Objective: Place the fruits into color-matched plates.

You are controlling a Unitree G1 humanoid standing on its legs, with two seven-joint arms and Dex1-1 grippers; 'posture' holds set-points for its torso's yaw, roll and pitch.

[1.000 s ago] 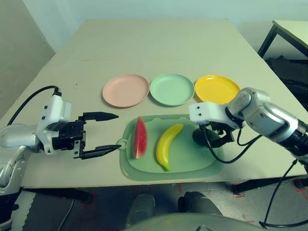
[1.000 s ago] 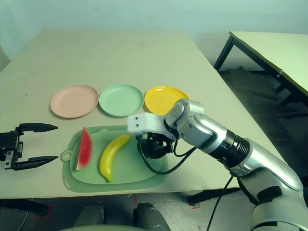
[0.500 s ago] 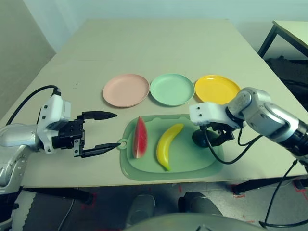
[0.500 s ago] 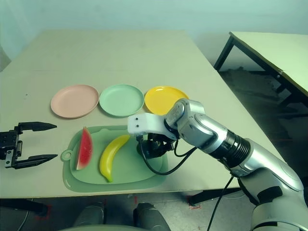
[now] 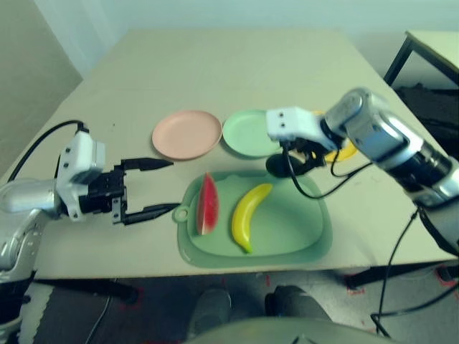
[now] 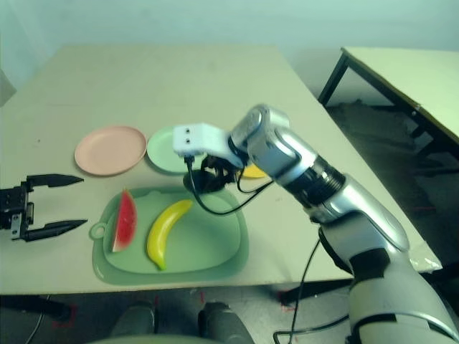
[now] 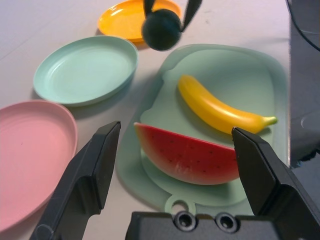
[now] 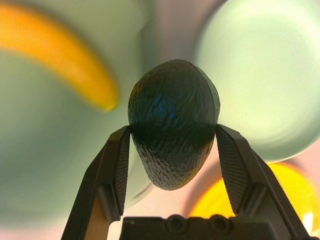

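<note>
Stereo head views and both wrist views, mid-transfer. My right gripper (image 8: pixel 172 135) holds the avocado (image 8: pixel 173 122) clamped between its two fingers. One second ago it was closed on the fruit low over the right end of the mat (image 5: pixel 287 229). It has since lifted the avocado clear and carried it toward the far edge of the mat, so the fruit now hangs in the air between the mat and the green plate (image 5: pixel 251 132), close to that plate's near right rim. The right wrist view shows the green plate just beyond the fruit and the yellow plate (image 7: pixel 125 20) to one side.

My left gripper (image 5: pixel 147 188) hovers off the left edge of the mat with its fingers spread wide and holding nothing, much as it was a second ago. The watermelon (image 5: pixel 207 203) and the banana (image 5: pixel 247 217) still lie side by side on the mat. The pink plate (image 5: pixel 186 134) holds nothing, like the other two plates.

I judge the first fruit is picked and nearly delivered. A short move over the green plate and a release should follow.
</note>
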